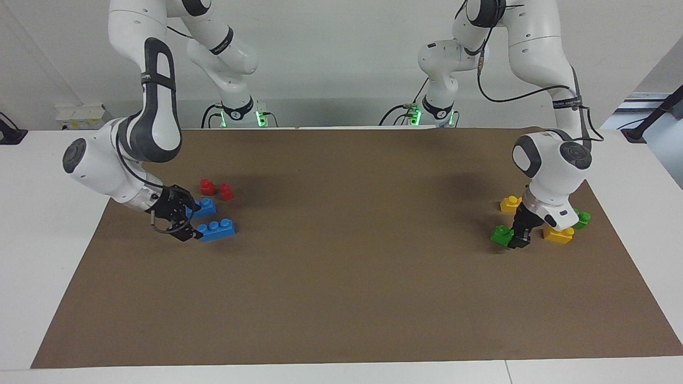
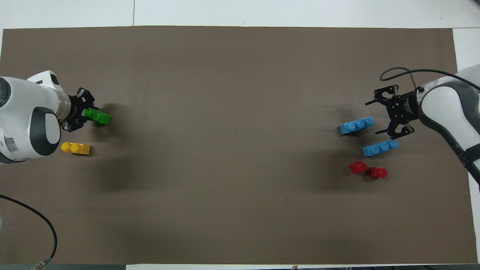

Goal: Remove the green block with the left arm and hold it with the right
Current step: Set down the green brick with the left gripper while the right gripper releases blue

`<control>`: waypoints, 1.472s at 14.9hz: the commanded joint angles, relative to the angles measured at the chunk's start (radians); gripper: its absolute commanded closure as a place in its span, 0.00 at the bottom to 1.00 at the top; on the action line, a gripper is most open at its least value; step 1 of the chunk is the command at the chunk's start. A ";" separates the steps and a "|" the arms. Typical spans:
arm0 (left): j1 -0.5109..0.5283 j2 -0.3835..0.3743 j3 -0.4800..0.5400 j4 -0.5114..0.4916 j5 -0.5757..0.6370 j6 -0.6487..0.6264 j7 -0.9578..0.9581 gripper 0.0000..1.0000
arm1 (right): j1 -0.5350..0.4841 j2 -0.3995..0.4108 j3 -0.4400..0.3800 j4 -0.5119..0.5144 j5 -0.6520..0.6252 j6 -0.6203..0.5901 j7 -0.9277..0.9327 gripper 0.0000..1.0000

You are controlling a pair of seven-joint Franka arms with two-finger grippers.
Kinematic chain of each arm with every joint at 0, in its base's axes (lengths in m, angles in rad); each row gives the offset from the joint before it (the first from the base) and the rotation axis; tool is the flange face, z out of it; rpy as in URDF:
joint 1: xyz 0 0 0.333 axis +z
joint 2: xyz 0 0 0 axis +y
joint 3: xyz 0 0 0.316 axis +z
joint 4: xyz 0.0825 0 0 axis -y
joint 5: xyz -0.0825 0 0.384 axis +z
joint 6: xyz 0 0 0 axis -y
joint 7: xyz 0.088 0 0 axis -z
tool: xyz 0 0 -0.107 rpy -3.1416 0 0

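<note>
The green block (image 1: 501, 234) (image 2: 97, 117) lies on the brown mat (image 1: 352, 266) toward the left arm's end of the table. My left gripper (image 1: 519, 238) (image 2: 81, 114) is down low at the end of that block, touching it; its grip does not show. My right gripper (image 1: 184, 220) (image 2: 388, 117) is open with nothing in it. It hangs low at the right arm's end of the mat, a short gap from the end of a blue brick (image 1: 216, 229) (image 2: 356, 125).
A second blue brick (image 1: 204, 206) (image 2: 380, 147) and two red pieces (image 1: 216, 189) (image 2: 367, 169) lie beside the right gripper. Two yellow bricks (image 1: 509, 204) (image 1: 558, 233) and another green brick (image 1: 582, 218) lie around the left gripper.
</note>
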 commanded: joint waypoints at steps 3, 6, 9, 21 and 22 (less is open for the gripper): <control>0.009 -0.002 -0.006 0.014 0.013 -0.009 0.019 0.00 | -0.005 -0.079 0.017 0.089 -0.096 -0.131 -0.178 0.00; -0.007 -0.006 -0.005 0.071 0.016 -0.102 0.060 0.00 | 0.004 -0.104 0.019 0.201 -0.211 -0.259 -0.428 0.00; -0.031 -0.017 -0.011 0.125 0.102 -0.220 0.131 0.00 | 0.004 -0.137 0.019 0.278 -0.240 -0.345 -0.643 0.00; -0.096 -0.126 -0.023 0.254 0.154 -0.572 0.548 0.00 | 0.038 -0.206 0.022 0.295 -0.282 -0.428 -0.912 0.00; -0.096 -0.143 -0.029 0.257 0.154 -0.595 0.579 0.00 | 0.033 -0.206 0.020 0.300 -0.281 -0.428 -0.921 0.00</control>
